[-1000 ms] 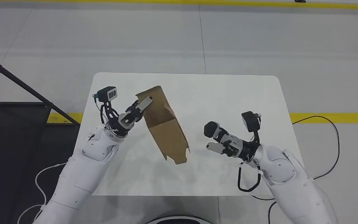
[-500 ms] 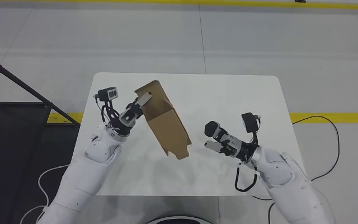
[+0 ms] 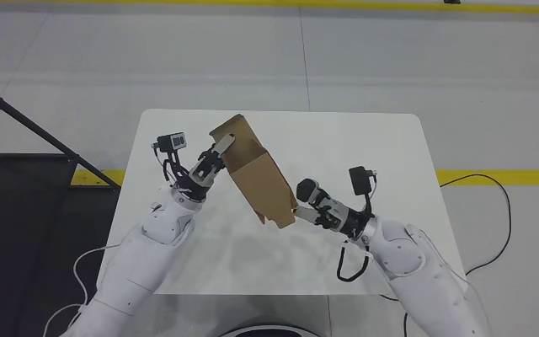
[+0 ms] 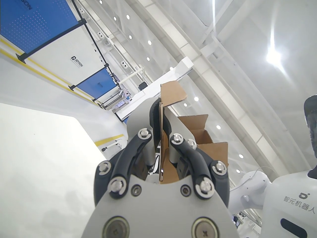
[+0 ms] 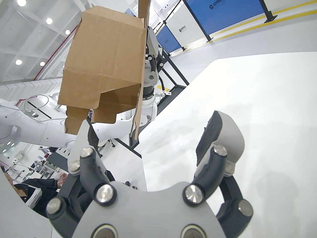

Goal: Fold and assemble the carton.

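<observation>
**Carton held off the table by the left gripper, right gripper open beside it**

The carton [image 3: 257, 181] is plain brown corrugated board, partly opened into a hollow sleeve. It hangs tilted above the middle of the white table [image 3: 370, 143], its length running from far left to near right. Loose flaps with notched edges hang unfolded at the near-right end, and one flap sticks out at the far-left end.

The left gripper [image 3: 217, 153] comes in from the left, angled up toward the carton's far-left end. Its fingers are pressed tight on a single thin wall of the board, gripped edge-on. The right gripper [image 3: 307, 198] sits just beside the near-right end, pointing at the hanging flaps. Its jaws are spread wide and hold nothing.

In the right wrist view one fingertip [image 5: 90, 132] lies right under the lowest flap. Whether the two actually touch is hard to make out. From above, the carton's inside is mostly hidden by its own top wall.
</observation>
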Motion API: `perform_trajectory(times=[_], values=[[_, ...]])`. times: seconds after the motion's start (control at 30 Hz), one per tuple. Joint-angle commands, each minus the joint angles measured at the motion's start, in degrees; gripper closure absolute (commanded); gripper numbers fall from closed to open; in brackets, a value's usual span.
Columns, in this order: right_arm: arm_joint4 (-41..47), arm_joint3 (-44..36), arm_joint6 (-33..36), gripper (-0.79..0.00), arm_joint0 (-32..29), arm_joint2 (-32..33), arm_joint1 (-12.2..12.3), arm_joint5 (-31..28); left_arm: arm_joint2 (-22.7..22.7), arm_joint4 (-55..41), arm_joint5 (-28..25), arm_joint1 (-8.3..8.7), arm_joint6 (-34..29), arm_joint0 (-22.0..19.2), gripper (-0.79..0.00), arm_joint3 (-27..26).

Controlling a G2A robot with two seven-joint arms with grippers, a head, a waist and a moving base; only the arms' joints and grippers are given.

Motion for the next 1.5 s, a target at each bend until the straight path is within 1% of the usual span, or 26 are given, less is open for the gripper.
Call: perform_trajectory(times=[0.0,0.13,0.23,0.33,0.5,0.63,0.87,0.93,1.1,1.47], values=[[0.11,0.28,-0.12,-0.72,0.3,-0.21,-0.15,-0.14,0.14,0.14,0.05,-0.23,0.49,-0.12,0.0,0.17],[0.18,0.7,-0.15,-0.653,0.9,-0.73,-0.49,0.07,0.37,0.22,0.2,-0.68,0.84,-0.44,0.0,0.48],[-0.08,0.93,-0.41,-0.628,1.28,-0.8,-0.69,0.44,0.45,0.18,0.09,-0.96,0.96,-0.55,0.0,0.77],[0.0,0.97,-0.65,-0.542,1.45,-0.86,-0.86,0.51,0.44,0.2,0.12,-1.2,0.98,-0.66,0.0,1.06],[-0.43,0.41,-1.12,-0.489,1.76,-0.99,-1.17,1.08,0.28,0.32,-0.02,-1.59,1.17,-0.72,0.0,1.3],[-0.98,0.01,-1.4,-0.403,1.98,-1.42,-1.48,1.63,0.18,0.53,0.11,-1.89,1.29,-0.78,0.0,1.35],[-0.97,0.17,-0.74,-0.379,2.53,-2.09,-1.9,1.37,0.06,0.7,0.2,-2.39,1.39,-0.88,0.0,1.57],[0.48,0.83,0.46,-0.372,3.01,-2.5,-2.02,0.1,-0.06,0.7,0.19,-2.57,1.68,-0.96,0.0,1.73],[2.25,2.07,2.04,-0.351,4.12,-2.83,-2.27,-0.79,-0.05,0.69,0.17,-3.01,2.14,-1.17,0.0,2.22],[3.08,3.06,2.53,-0.271,5.04,-3.16,-2.83,-0.78,-0.28,0.6,-0.07,-3.71,1.51,-1.37,0.0,2.8]])
